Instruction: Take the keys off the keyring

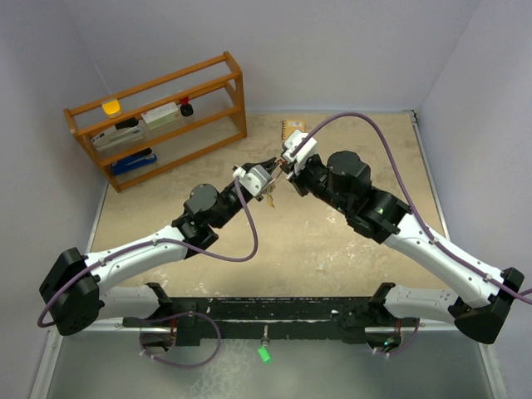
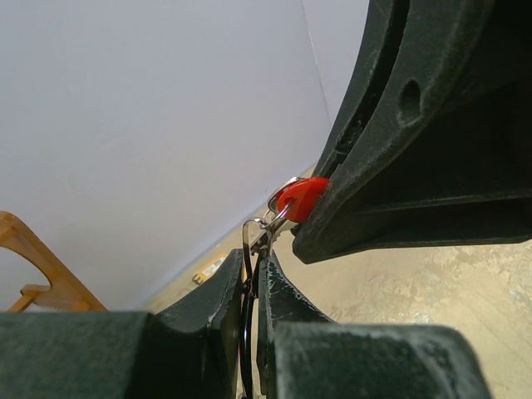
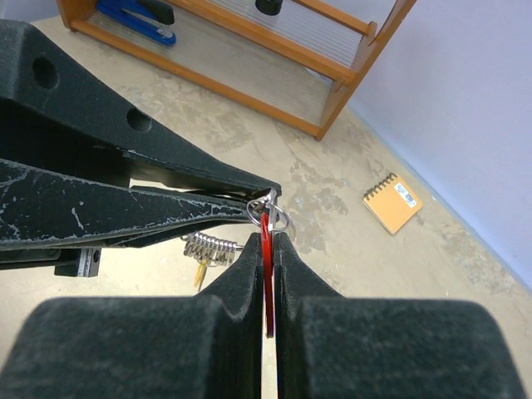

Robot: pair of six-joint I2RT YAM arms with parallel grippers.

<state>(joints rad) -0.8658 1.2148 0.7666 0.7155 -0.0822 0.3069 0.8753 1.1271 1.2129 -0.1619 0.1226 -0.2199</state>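
Both end effectors are brought tip to tip over the far middle of the table (image 1: 324,249). The left end effector (image 2: 252,266) is seen pressed together, with only a thin slit between its fingers, and the wire of the keyring (image 3: 274,214) is pinched in that slit. The ring's loop is seen rising just past the fingertips.

The right end effector (image 3: 268,245) is likewise pressed together, and the red-headed key (image 3: 266,274) is gripped edge-on between its two fingers. In the left wrist view, the red head is seen caught at the tip of the right end effector, just beside the left fingertips. A small silver loop is seen joining the red head to the keyring.

The remaining keys (image 3: 212,247) are seen as a close silver bunch hanging below the left end effector, still threaded on. A pale yellow piece (image 3: 200,271) is seen dangling under the bunch.

An orange notebook (image 3: 391,203) is seen lying flat on the table, well apart from the keys, near the back wall. A wooden rack (image 1: 150,83) is placed at the far left corner, and a blue stapler (image 3: 137,17) is held on its lower shelf.
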